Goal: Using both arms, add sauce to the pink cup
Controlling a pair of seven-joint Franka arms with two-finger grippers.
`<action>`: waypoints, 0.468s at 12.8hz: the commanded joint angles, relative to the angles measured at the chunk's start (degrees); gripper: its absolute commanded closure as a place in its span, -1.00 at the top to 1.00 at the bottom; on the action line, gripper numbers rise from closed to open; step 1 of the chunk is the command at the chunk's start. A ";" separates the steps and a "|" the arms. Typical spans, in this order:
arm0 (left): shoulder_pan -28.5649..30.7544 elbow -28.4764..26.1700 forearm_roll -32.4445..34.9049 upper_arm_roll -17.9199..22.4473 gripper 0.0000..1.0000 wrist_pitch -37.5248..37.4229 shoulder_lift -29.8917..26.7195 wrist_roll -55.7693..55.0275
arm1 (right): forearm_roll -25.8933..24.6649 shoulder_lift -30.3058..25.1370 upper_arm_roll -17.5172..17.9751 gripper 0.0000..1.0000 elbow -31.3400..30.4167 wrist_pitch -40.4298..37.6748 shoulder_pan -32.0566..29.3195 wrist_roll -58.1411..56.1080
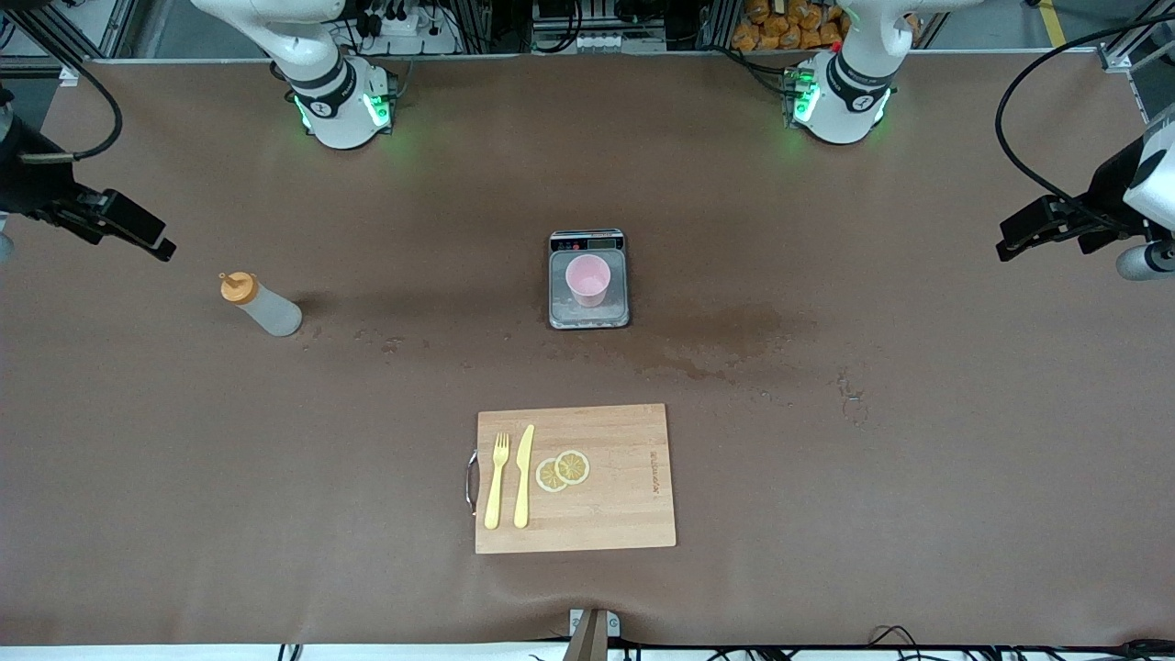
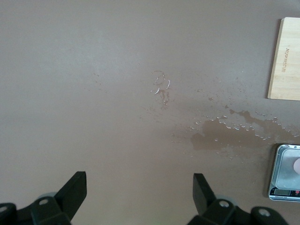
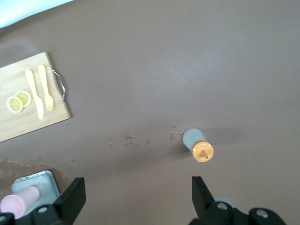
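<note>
The sauce bottle [image 1: 262, 306], whitish with an orange cap, stands upright on the brown table toward the right arm's end. It also shows in the right wrist view [image 3: 198, 144]. The pink cup [image 1: 587, 280] stands on a small silver scale [image 1: 589, 318] at mid-table. The cup also shows in the right wrist view [image 3: 18, 202] and as a sliver in the left wrist view [image 2: 296, 165]. My right gripper [image 1: 154, 239] [image 3: 136, 194] is open and empty, up over the table near the bottle. My left gripper [image 1: 1017, 242] is open and empty over the left arm's end of the table [image 2: 139, 187].
A wooden cutting board [image 1: 624, 477] lies nearer the front camera than the scale. It holds a yellow fork [image 1: 497, 479], a yellow knife [image 1: 523, 476] and two lemon slices [image 1: 563, 470]. A wet stain [image 1: 725, 335] spreads beside the scale toward the left arm's end.
</note>
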 commanded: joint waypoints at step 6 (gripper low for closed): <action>0.03 -0.25 -0.13 -0.10 1.00 0.13 -0.35 1.14 | -1.82 2.05 -0.54 1.00 2.16 0.85 1.04 -0.35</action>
